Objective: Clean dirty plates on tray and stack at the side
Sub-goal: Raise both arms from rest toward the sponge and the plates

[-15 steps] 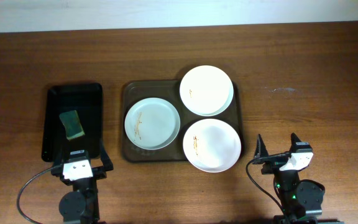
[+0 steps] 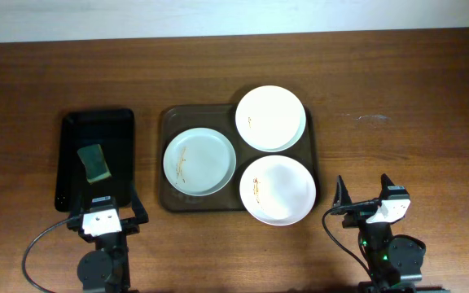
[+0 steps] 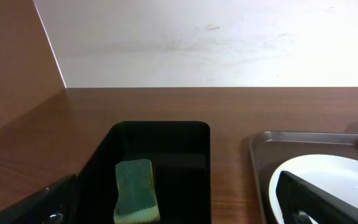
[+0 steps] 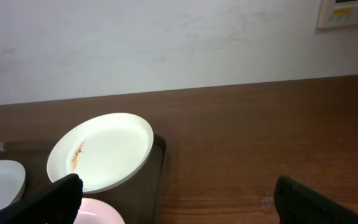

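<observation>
Plates (image 2: 199, 162) sitting streaked on tray (image 2: 169, 122), centre | sponge (image 2: 95, 163) lying in black tray (image 2: 120, 122), left | left claw (image 2: 104, 209), right claw (image 2: 363, 183) gaping, bottom

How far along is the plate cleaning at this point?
Done: nothing visible. The left plate, top plate and lower plate all lie on the tray with brown streaks; none is stacked at the side. In hand: nothing; the left gripper and right gripper are open and empty, and the sponge lies in the black tray. Left: wiping and stacking all three.
</observation>
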`<action>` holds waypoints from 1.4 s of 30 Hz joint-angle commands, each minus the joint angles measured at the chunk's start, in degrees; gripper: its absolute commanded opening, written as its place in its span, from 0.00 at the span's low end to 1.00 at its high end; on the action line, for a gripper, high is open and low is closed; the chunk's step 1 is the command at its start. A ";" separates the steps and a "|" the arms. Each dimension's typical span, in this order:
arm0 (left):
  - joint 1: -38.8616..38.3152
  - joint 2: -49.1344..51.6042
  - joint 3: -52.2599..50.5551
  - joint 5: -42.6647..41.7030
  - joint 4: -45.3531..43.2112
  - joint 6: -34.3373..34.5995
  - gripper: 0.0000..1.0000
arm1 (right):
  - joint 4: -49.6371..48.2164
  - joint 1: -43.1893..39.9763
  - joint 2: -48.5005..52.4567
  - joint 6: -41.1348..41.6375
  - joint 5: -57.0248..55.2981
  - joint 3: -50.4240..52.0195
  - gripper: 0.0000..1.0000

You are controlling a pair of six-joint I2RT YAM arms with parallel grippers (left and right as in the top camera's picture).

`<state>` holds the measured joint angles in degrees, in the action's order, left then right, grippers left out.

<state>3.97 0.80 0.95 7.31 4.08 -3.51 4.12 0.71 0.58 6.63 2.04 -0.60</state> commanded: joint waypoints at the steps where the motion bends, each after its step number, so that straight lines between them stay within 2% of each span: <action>1: -0.22 -0.44 -0.44 -0.61 0.07 -0.90 0.99 | 0.22 -0.35 -0.37 -0.22 -0.13 0.28 0.98; 16: -0.17 -0.44 -0.44 -0.85 0.04 -0.90 0.99 | 0.48 -0.35 -0.33 -0.20 -2.64 0.28 0.99; 19: -0.17 -0.44 -0.42 -6.99 0.70 -0.92 0.99 | 0.48 -0.35 -0.33 -0.22 -2.69 0.28 0.98; 25: -0.17 -0.15 2.49 -11.65 -1.84 0.46 0.99 | -1.16 -0.35 -0.33 -0.33 0.35 -1.62 0.99; 27: -0.17 2.01 6.95 -11.58 -1.03 0.44 0.99 | -1.31 -0.37 -0.15 -0.96 0.33 -4.37 0.98; 30: -0.17 12.02 20.31 -11.41 3.58 0.37 0.99 | -1.29 -0.37 2.80 -3.45 0.33 -12.00 0.98; 33: -0.17 25.49 35.82 -11.43 11.08 0.37 0.99 | 1.05 -0.35 13.05 -3.43 0.39 -22.86 0.98; 36: -0.17 35.54 48.11 -11.43 20.76 0.37 0.99 | 8.61 -0.35 25.33 -3.43 1.01 -36.48 0.98; 40: -0.17 47.80 63.91 -11.63 35.17 0.37 0.99 | 23.32 -0.35 40.68 -3.43 4.72 -55.17 0.98; 42: -0.17 58.27 75.56 -11.67 47.10 0.37 0.99 | 34.93 -0.35 51.04 -3.41 6.86 -68.19 0.98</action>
<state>3.97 50.39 65.93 -3.68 42.72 -3.44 34.59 0.71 45.80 3.36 6.13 -60.47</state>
